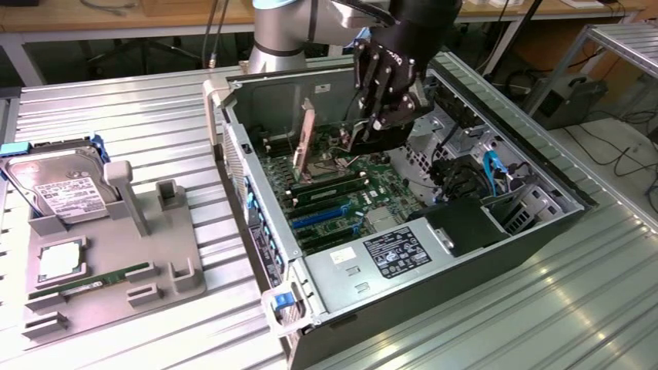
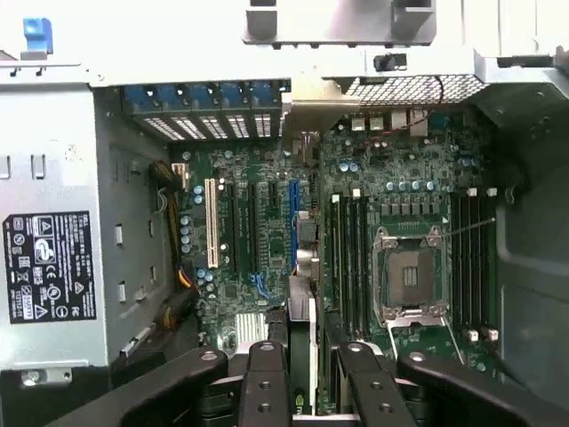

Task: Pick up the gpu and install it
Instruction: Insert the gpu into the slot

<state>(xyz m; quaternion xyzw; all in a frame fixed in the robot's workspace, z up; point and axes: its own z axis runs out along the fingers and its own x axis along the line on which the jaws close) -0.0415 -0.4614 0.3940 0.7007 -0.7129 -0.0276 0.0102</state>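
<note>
The gpu (image 1: 302, 143) is held edge-on by the claw (image 2: 302, 369) inside the open computer case (image 1: 535, 223), above the motherboard (image 2: 267, 231).

Open black-and-silver desktop computer case (image 1: 411, 231), lying on its side on the ribbed metal table (image 1: 123, 108); landmark for this entry. Inside it: green motherboard (image 1: 344, 193); thin flat circuit card, the gpu (image 1: 302, 142), standing on edge; silver power supply box with black label (image 1: 386, 258). Black robot gripper (image 1: 375, 127) reaches down into the case, just beside the gpu. Well apart from the case, toward the exterior view's left: grey moulded parts tray (image 1: 113, 254) holding a boxy silver hard drive with white label (image 1: 62, 189) and a narrow green memory stick (image 1: 92, 281).
</note>
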